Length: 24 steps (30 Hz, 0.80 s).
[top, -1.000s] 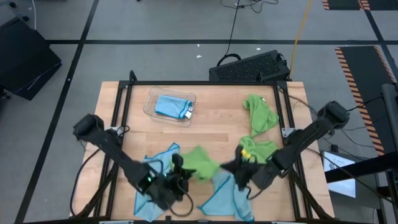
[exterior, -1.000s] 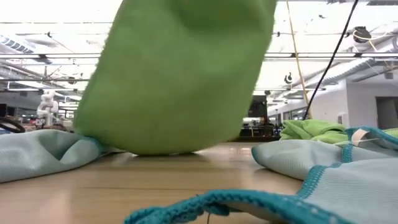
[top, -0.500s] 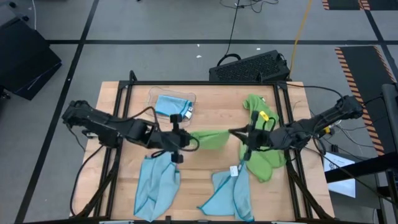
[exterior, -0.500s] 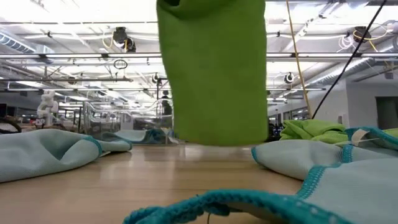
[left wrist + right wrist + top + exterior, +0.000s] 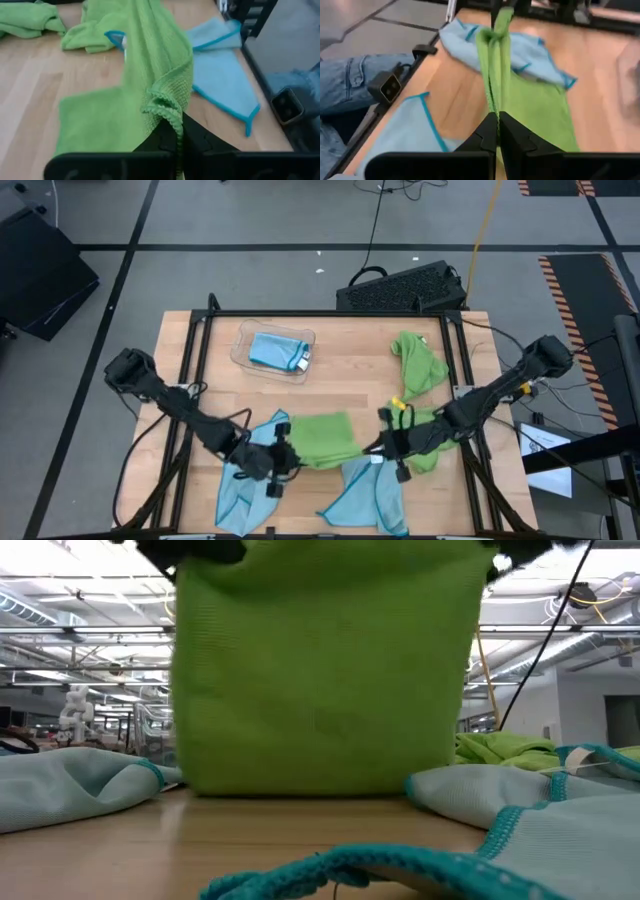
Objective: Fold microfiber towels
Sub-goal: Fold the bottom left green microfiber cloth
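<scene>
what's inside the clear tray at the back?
The clear tray holds one folded light blue towel with a white tag; anything beneath that towel is covered.

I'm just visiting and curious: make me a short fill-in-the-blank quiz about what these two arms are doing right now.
1. Both grippers, left and right, hold one ____ towel.
2. The clear tray contains a folded ____ towel.
3. Each gripper's fingers are ____ on the cloth.

Missing words: green; blue; shut
</scene>
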Motion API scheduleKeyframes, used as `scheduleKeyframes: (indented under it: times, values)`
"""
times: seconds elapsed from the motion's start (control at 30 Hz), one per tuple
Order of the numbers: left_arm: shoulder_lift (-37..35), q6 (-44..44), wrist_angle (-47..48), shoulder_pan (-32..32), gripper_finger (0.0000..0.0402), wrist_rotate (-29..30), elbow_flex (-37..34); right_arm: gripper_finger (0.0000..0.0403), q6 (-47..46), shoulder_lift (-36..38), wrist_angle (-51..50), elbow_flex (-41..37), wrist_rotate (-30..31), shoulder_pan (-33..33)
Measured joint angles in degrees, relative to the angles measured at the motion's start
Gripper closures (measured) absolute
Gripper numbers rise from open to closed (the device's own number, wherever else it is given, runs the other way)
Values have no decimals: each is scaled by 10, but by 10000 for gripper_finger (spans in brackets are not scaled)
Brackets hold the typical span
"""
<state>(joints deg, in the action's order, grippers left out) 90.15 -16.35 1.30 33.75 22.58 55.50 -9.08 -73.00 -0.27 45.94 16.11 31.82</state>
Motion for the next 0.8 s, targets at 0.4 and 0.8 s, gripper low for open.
scheduleKeyframes:
  times: [0.4,0.8]
  values:
    - [55,-95,-34,29,398,66,-32,399,-17,-96,65,-9,-27,-36]
    - [80,-164,20,22,393,151,-32,399,-26,-106,88,-9,18,-97]
